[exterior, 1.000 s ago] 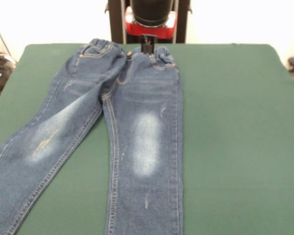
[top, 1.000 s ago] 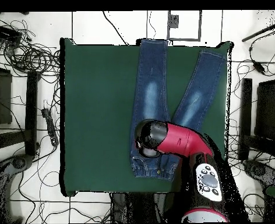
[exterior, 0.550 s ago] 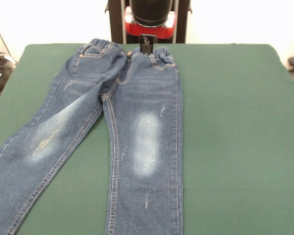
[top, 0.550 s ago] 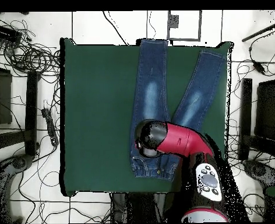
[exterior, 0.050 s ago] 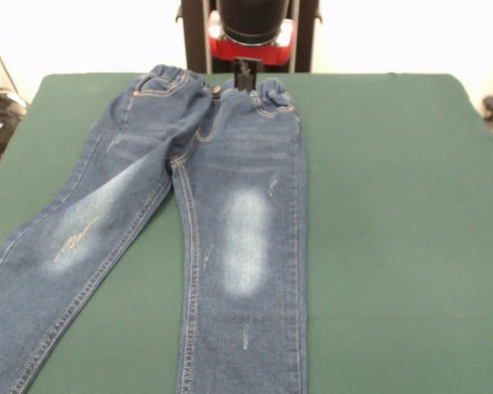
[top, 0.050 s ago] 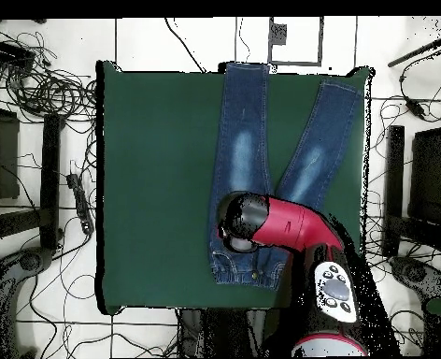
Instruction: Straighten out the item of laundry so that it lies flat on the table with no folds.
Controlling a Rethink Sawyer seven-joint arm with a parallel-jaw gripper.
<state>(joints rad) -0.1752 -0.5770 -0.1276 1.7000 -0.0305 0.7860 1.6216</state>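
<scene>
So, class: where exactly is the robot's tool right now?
In the front view, the tool sits at the far edge of the table, just right of the middle of the jeans' waistband. Overhead, the arm hides it.

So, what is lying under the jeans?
Under the jeans only the green table shows, bare around them. What the denim covers cannot be seen. The gripper stands at the waistband.

No text, label or number can be read anywhere (neither view offers any).
</scene>
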